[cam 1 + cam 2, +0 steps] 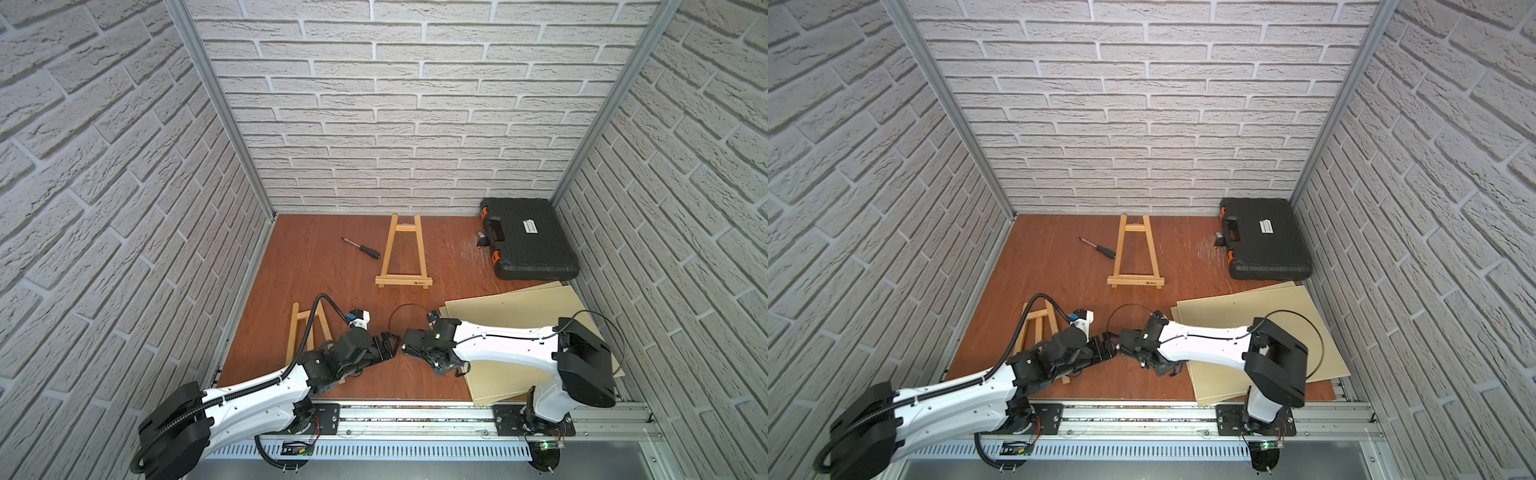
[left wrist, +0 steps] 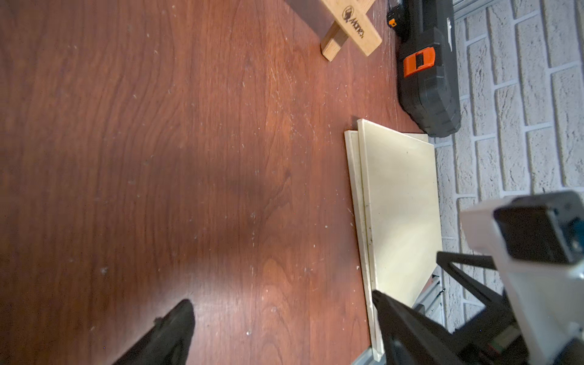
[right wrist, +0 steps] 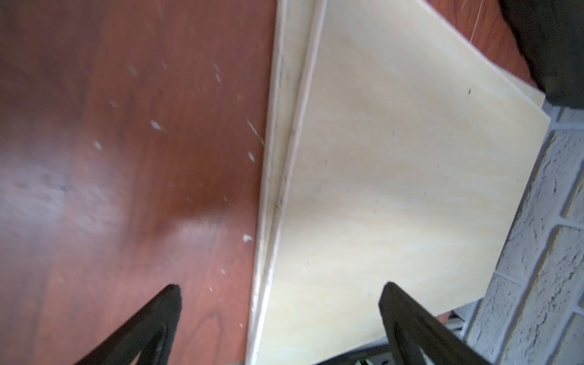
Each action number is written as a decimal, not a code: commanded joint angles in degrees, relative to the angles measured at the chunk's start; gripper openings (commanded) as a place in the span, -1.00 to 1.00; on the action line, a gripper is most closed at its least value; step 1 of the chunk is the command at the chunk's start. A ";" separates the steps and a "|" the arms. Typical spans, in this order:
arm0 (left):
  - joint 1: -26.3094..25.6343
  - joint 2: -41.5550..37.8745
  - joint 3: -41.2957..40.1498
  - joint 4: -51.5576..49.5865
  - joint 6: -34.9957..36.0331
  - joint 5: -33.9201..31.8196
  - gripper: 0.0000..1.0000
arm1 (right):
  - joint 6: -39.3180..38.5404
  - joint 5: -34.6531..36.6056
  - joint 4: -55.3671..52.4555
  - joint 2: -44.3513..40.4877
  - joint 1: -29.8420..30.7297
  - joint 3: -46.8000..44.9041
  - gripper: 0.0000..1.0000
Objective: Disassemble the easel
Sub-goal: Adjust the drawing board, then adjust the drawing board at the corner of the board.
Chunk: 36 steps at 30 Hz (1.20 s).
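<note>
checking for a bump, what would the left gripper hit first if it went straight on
Probably bare table ahead of the open left gripper, short of the pale boards; right gripper sits just aside.

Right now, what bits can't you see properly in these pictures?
- Easel: its screws are too small in both top views; the left wrist view's edge cuts off all but one corner.
- Second wooden frame: its near end is hidden under the left arm in both top views.
- Tool case: its label is too small to read.
- Boards: the right arm covers part of them, so the count is unclear.
- Screwdriver: its tip is too small to identify.
</note>
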 commanded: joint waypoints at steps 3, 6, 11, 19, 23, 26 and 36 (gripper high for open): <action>0.50 -4.31 -1.45 -4.04 0.70 -2.02 0.82 | -8.47 6.32 4.16 7.83 -6.40 5.25 0.99; 0.48 -7.09 -2.05 -6.12 0.40 -2.90 0.82 | -11.72 8.46 4.88 11.53 -9.20 8.13 0.99; 0.51 -10.69 -3.16 -7.99 -0.31 -4.03 0.82 | -16.26 10.11 7.71 14.63 -13.79 9.93 0.99; 0.51 -10.01 -3.75 -6.86 -0.53 -4.24 0.82 | -21.34 9.90 11.29 19.43 -19.93 11.79 0.99; 0.48 -9.63 -3.66 -6.06 -0.45 -4.25 0.82 | -22.82 9.99 11.91 20.81 -21.48 13.50 0.99; 0.54 -9.63 -3.66 -5.83 -0.46 -4.25 0.83 | -23.69 9.92 12.09 21.86 -22.49 14.53 0.99; 0.54 -9.89 -4.01 -6.61 -0.66 -4.67 0.83 | -24.87 9.39 13.18 23.64 -25.08 15.62 0.99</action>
